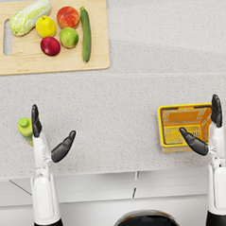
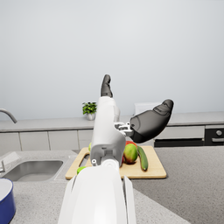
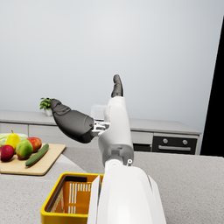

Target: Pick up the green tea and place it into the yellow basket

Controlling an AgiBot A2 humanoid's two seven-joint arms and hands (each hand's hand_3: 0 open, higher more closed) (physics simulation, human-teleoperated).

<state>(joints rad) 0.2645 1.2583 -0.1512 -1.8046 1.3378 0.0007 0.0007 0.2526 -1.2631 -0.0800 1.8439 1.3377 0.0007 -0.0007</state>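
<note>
Green tea: the green tea bottle is standing upright on the tabletop, just beside the left hand, ungrasped.
Left hand: hovering with fingers spread apart, empty, likely readying a grasp.
Right hand: the right hand is hanging over the yellow basket, spread, holding nothing.
Labels: no writing is showing legibly.

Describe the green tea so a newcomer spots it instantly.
On the grey countertop, look at the near left edge, well below the wooden cutting board. The green tea stands just outside the left hand: a yellow-green bottle with a green cap, alone there, away from the produce.
</note>
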